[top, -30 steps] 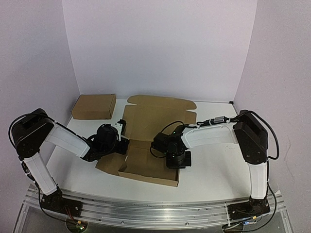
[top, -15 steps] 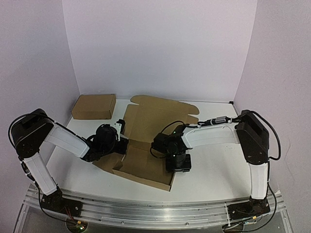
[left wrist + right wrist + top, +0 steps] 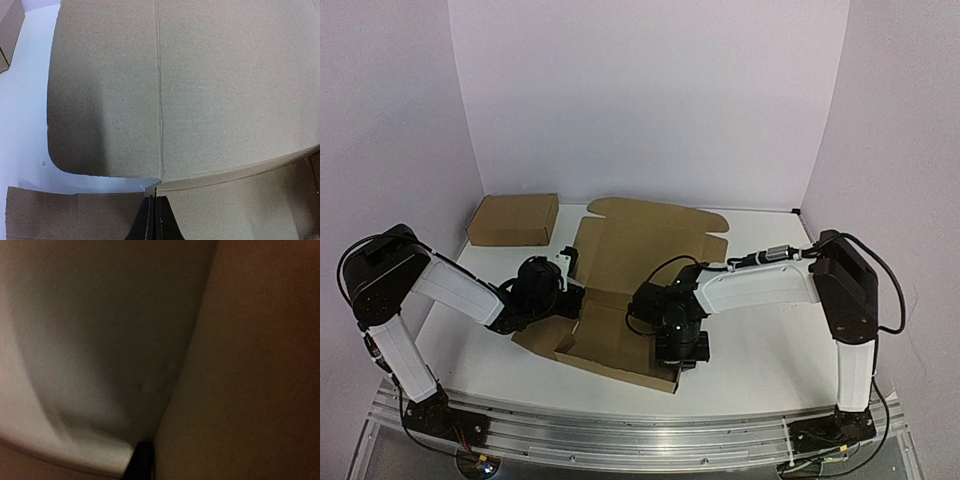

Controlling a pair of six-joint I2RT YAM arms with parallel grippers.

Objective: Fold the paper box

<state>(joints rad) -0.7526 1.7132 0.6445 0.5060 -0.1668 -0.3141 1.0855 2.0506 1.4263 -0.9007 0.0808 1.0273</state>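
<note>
Nearest, both arms rise from a rail (image 3: pixel 640 432) at the table's (image 3: pixel 770 350) near edge and reach inward to the box (image 3: pixel 615 335). The box lies mid-table between them, a little askew. Its near part is a shallow tray with a raised front wall.

The right gripper (image 3: pixel 680 350) points down at the tray's near right corner and touches the cardboard there. Its wrist view is dark and blurred, with cardboard close against the lens and a single dark finger (image 3: pixel 142 465) at the bottom edge. Its jaws are nearly together.

The left gripper (image 3: pixel 568 292) lies low at the tray's left side. In its wrist view the two fingers (image 3: pixel 148 222) are pressed almost together, with only a thin pale line between them. The tray's wall corner runs down into that gap, so they appear to be pinching the cardboard edge-on. Left of the fingers, a flap (image 3: pixel 70 215) lies flat on the table.

Beyond the fingers a broad panel (image 3: pixel 215 85) of the box stretches away. It has one straight crease and a rounded near-left corner, and it casts a shadow on the table.

Farther back, the top view shows the lid (image 3: pixel 650 235) lying open, its scalloped far edge towards the back wall. At the far left a small box (image 3: pixel 513 218) sits closed, well apart from the left gripper.
</note>
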